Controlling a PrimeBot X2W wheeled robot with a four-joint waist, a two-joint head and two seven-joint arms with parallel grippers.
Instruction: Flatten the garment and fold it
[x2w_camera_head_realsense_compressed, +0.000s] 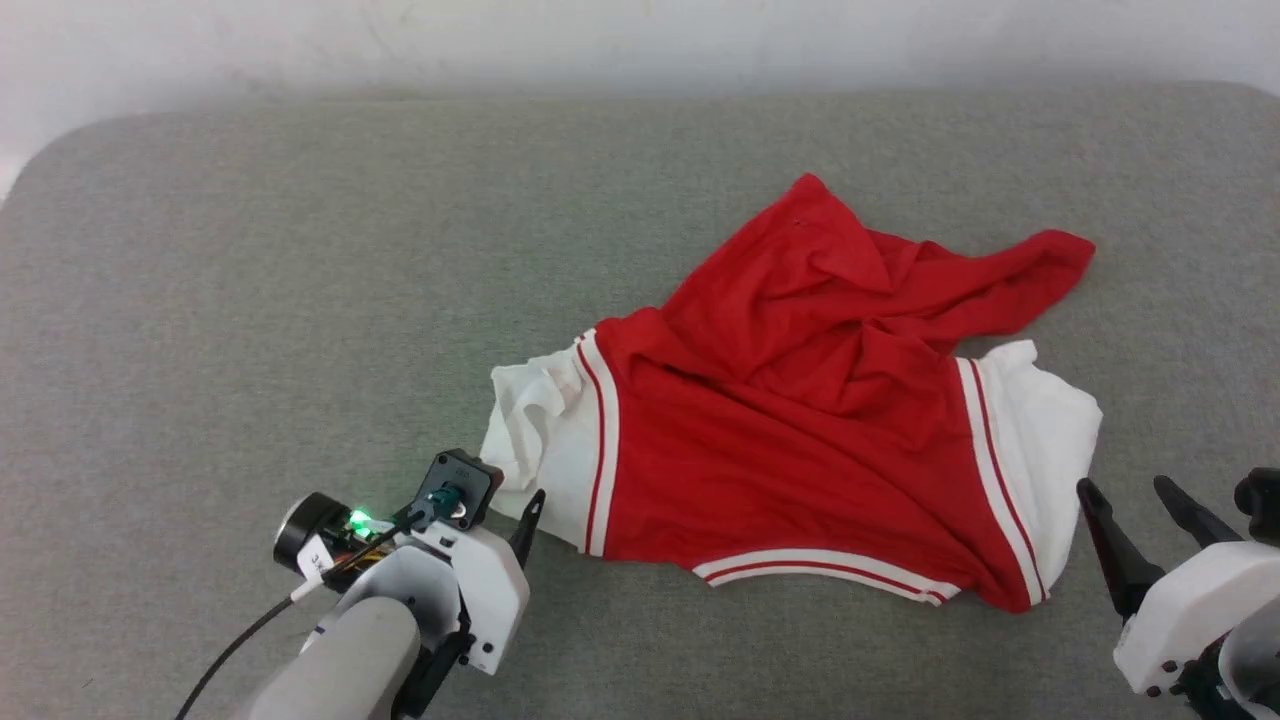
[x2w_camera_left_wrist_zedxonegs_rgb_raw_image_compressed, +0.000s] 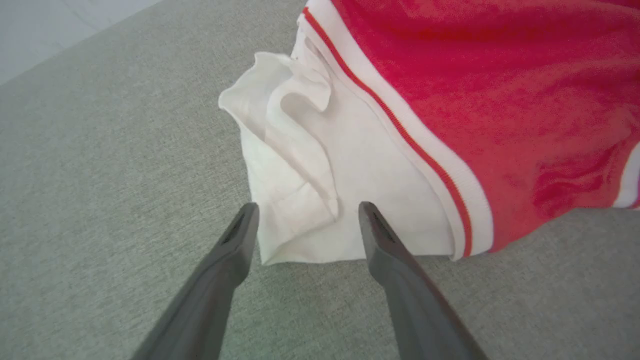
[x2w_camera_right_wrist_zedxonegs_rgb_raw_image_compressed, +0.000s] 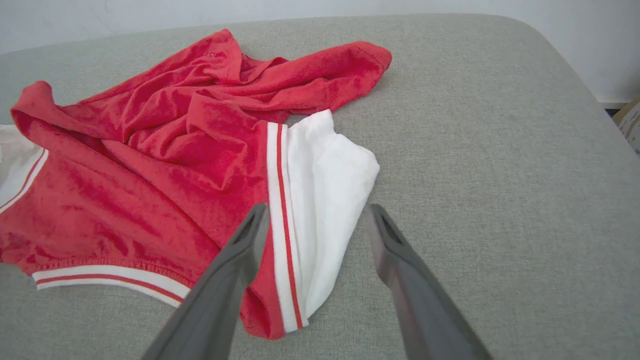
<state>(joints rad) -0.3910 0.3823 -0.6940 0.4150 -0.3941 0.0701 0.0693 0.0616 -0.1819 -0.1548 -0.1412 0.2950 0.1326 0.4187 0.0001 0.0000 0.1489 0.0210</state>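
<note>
Garment (x2w_camera_head_realsense_compressed: 800, 440) crumpled on grey surface (x2w_camera_head_realsense_compressed: 250, 250); left gripper (x2w_camera_left_wrist_zedxonegs_rgb_raw_image_compressed: 307, 205), right gripper (x2w_camera_right_wrist_zedxonegs_rgb_raw_image_compressed: 317, 206) both spread.

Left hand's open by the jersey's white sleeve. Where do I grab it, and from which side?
I'd grip the white sleeve of the jersey at its near hem corner, coming in low from the robot's side with the left hand. That edge lies free on the grey surface; farther in, the cloth bunches into folds.
</note>
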